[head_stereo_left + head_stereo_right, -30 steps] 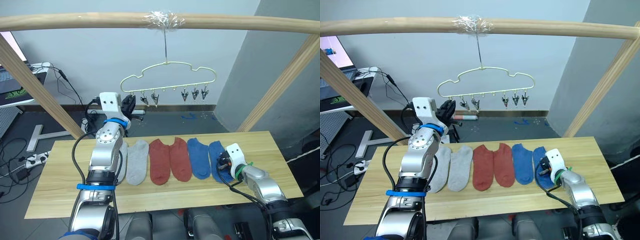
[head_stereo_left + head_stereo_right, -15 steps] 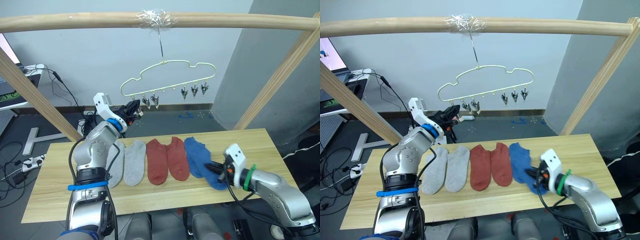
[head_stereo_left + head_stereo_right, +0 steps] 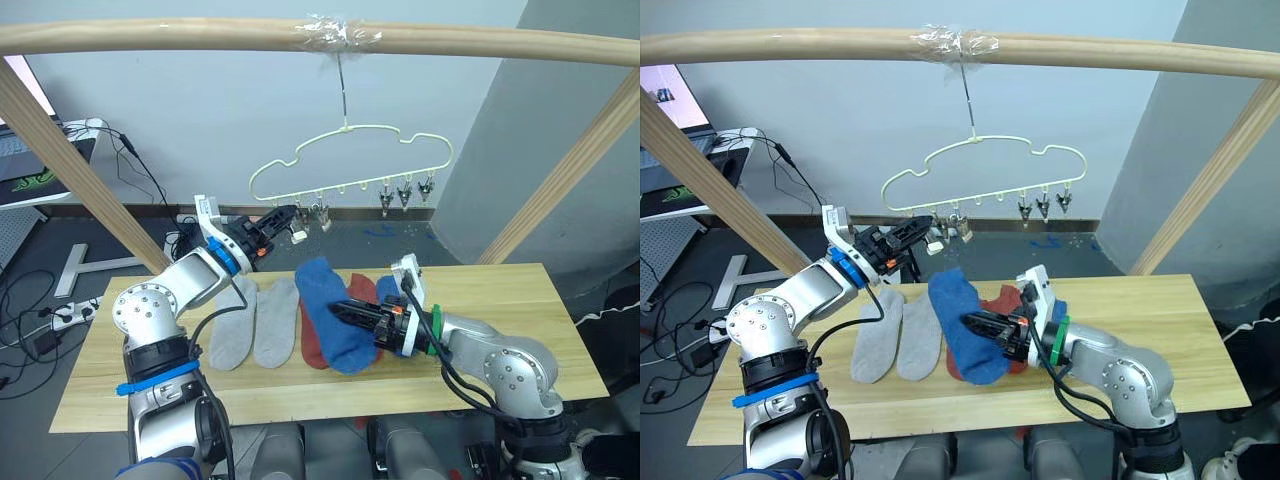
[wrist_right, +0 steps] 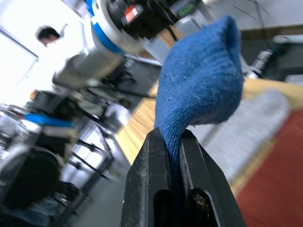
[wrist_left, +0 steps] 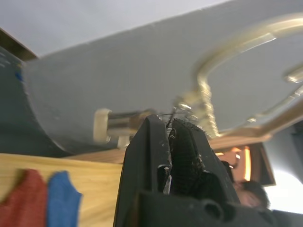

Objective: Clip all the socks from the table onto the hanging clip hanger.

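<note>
My right pincer (image 3: 340, 307) is clamped on a blue sock (image 3: 330, 312), holding it up off the desk (image 3: 520, 300). In the right wrist view the fabric is pinched between the two black fingers (image 4: 154, 179) and bulges out above them. The lifted sock hangs over the rust red pair (image 3: 312, 348), hiding most of them. A second blue sock (image 3: 385, 290) lies flat on the planks just behind my right forearm, only a sliver of it showing. The two light grey socks (image 3: 255, 320) lie side by side on the desk, touching each other, just to the left of the red ones.

My left pincer (image 3: 920, 224) is raised up at the left end of the clip hanger (image 3: 350, 160). In the left wrist view its fingers (image 5: 151, 146) are pressed together on a small grey metal clip (image 5: 173, 120) right at their tips, with the cream wire curving away beyond. The hanger hangs by its hook from the taped spot on the round wooden bar (image 3: 150, 35). None of its clips carries a sock.
</note>
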`<state>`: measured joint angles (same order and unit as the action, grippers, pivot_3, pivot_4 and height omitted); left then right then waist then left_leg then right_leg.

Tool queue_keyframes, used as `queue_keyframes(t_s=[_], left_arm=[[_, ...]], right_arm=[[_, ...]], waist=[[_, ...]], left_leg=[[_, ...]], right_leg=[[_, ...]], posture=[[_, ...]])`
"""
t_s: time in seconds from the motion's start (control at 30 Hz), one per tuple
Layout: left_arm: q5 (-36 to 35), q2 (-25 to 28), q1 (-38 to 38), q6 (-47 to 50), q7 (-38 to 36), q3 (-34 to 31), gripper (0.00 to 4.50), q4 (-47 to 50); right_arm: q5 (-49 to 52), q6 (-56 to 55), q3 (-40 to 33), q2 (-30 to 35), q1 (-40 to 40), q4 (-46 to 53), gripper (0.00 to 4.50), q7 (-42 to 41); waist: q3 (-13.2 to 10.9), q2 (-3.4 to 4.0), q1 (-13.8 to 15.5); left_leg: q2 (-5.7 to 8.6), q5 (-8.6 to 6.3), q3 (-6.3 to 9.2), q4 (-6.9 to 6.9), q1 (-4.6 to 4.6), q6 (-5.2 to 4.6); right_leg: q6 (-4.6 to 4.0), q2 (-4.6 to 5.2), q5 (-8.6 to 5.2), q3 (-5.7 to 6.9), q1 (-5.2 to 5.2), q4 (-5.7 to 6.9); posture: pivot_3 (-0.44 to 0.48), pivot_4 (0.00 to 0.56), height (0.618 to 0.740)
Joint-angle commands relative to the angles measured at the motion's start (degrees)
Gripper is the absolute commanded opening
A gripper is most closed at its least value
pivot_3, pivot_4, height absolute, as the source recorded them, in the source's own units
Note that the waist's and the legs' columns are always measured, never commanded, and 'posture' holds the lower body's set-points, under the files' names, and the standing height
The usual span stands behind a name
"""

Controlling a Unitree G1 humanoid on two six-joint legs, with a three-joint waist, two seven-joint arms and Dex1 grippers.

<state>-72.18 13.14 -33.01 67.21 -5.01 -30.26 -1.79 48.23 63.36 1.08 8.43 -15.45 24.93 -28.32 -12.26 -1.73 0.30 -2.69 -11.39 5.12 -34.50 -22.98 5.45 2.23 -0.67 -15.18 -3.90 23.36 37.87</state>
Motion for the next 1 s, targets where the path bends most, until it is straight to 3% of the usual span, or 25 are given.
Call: queue_keyframes(t_s=[0.03, 0.33, 1.0], left_arm=[[-6.4, 0.4, 0.5, 1.2, 2.0, -0.2, 0.12, 2.6], [-12.8, 1.3, 1.3, -0.5, 6.2, 1.5, 0.12, 2.8], [-17.0, 4.2, 2.4, -3.2, 6.2, 5.3, 0.12, 2.6]], right_arm=[[3.9, 0.5, -2.1, -0.9, -1.8, 0.1, 0.06, 1.2], [5.3, 0.0, -1.6, 0.2, -2.8, -1.4, 0.06, 1.4], [7.3, -1.6, -3.2, 0.3, -5.4, -4.5, 0.06, 2.3]], waist=[[0.0, 0.00, 0.1], [0.0, 0.01, 1.0], [0.0, 0.04, 1.1]], left_leg=[[0.00, 0.00, 0.00, 0.00, 0.00, 0.00], [0.00, 0.00, 0.00, 0.02, -0.04, 0.00], [0.00, -0.01, -0.02, 0.07, -0.16, 0.01]], right_leg=[[0.00, 0.00, 0.00, 0.00, 0.00, 0.00], [-0.01, 0.00, 0.00, 0.00, 0.05, -0.03], [-0.03, 0.00, -0.01, 0.00, 0.17, -0.11]], posture=[[0.173, 0.201, 0.740], [0.175, 0.203, 0.740], [0.177, 0.199, 0.740]])
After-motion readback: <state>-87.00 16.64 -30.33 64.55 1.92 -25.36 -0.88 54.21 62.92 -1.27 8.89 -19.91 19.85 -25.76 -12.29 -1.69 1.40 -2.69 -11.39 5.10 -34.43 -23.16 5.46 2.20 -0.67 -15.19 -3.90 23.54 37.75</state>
